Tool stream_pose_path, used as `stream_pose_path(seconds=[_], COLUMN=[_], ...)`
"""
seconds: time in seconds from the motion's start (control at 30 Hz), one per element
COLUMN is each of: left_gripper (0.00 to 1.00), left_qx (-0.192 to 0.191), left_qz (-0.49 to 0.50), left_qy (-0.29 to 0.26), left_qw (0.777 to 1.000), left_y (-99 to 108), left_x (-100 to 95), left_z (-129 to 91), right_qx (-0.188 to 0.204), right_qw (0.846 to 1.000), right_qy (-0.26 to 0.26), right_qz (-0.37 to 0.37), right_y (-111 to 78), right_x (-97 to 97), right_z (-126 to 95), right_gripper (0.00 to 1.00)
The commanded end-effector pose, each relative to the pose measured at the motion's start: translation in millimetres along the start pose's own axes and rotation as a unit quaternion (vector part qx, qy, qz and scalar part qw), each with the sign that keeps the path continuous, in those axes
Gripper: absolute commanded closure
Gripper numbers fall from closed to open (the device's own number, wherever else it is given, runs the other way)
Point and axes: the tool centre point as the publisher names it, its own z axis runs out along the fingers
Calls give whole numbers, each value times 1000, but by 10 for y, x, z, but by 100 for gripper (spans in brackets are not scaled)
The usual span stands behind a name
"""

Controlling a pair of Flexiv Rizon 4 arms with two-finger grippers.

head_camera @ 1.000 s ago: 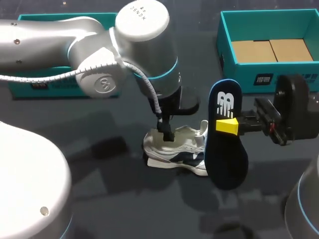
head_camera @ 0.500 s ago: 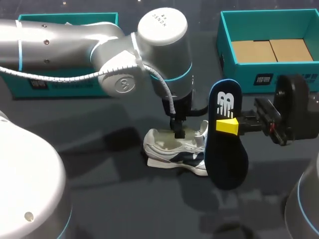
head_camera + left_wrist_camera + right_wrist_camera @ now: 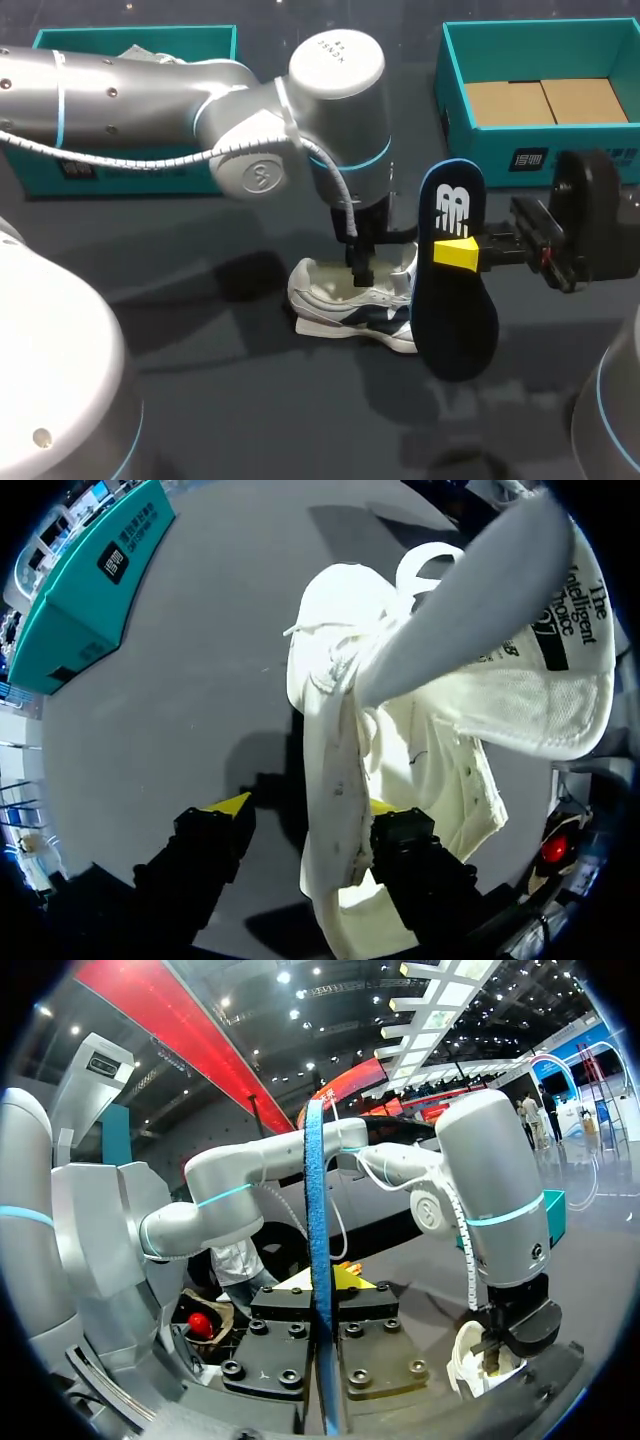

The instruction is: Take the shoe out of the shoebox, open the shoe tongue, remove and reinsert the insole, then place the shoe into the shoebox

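A white and navy shoe (image 3: 350, 305) lies on the dark table at the centre. My left gripper (image 3: 360, 268) hangs over its opening. In the left wrist view the left gripper (image 3: 310, 810) is open: one finger is inside the shoe (image 3: 400, 730), the other outside, with the shoe's side wall between them and a gap on the outer side. The tongue (image 3: 540, 650) is folded back ahead of the fingers. My right gripper (image 3: 458, 252) is shut on the navy insole (image 3: 455, 300), held upright to the right of the shoe. The insole's blue edge (image 3: 318, 1210) shows between the right gripper's (image 3: 322, 1290) fingers.
An open teal shoebox (image 3: 455, 90) with a cardboard floor stands at the back right. A second teal box (image 3: 130, 165) stands at the back left, partly behind my left arm. Bare table lies in front of the shoe.
My left arm has shifted right along the shoe, and its fingers have drawn closer together around the side wall. The right arm and the insole have not moved.
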Motion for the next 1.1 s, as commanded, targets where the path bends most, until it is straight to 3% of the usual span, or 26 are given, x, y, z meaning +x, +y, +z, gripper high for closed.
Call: stream_pose_path(seconds=[0.03,0.2,0.37,0.47,0.83,1.1], left_gripper=[45,47,57,100,100,100], left_qx=[-2,-5,-9,-11,-3,20], left_qz=[2,9,7,8,23,81], left_qy=[3,7,12,15,28,74], left_qw=[1000,1000,1000,1000,999,994], left_y=[-37,-48,-23,-8,35,6], left_x=[4,49,70,84,113,197], left_z=[39,72,124,146,40,-158], right_qx=[0,0,0,0,0,0], right_qw=[1000,1000,1000,1000,1000,1000], right_qy=[-1,-1,-1,-1,-1,-1], right_qz=[0,0,0,0,0,0], right_y=[-6,-6,-6,-6,-6,-6], right_x=[13,13,13,13,13,13], right_z=[8,8,8,8,8,8], right_gripper=[100,100,100,100,100,100])
